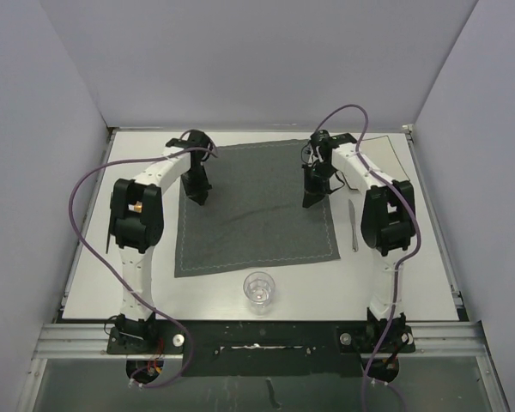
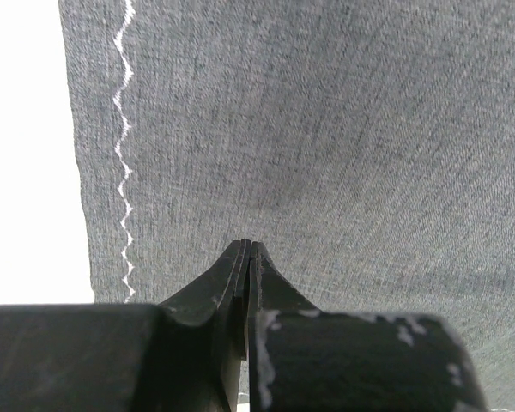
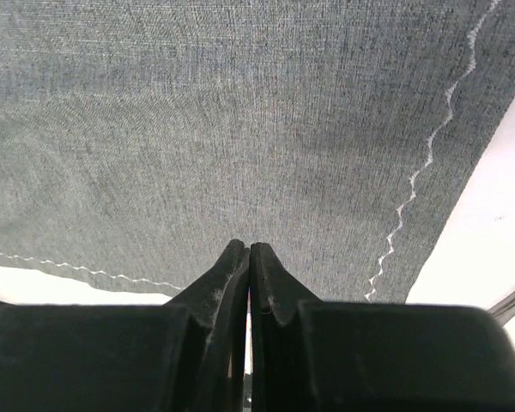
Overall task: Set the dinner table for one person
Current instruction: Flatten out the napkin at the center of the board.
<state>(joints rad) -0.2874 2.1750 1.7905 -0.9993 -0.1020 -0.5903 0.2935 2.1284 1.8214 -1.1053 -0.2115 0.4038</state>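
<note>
The dinner table (image 1: 94, 283) is a white tabletop with a dark grey stitched placemat (image 1: 257, 215) lying flat in its middle. My left gripper (image 1: 197, 194) points down over the mat's left side, jaws shut with nothing seen between them. In the left wrist view the shut tips (image 2: 247, 245) sit just above the cloth (image 2: 326, 129), near its zigzag seam. My right gripper (image 1: 314, 199) hangs over the mat's right side, also shut. The right wrist view shows its closed tips (image 3: 248, 246) over the cloth (image 3: 197, 112), with bare table (image 3: 489, 240) beyond the mat's corner.
A metal knife (image 1: 354, 225) lies on the table right of the placemat, close to the right arm. A clear drinking glass (image 1: 259, 289) stands near the front edge, below the mat. White walls close in the table on three sides.
</note>
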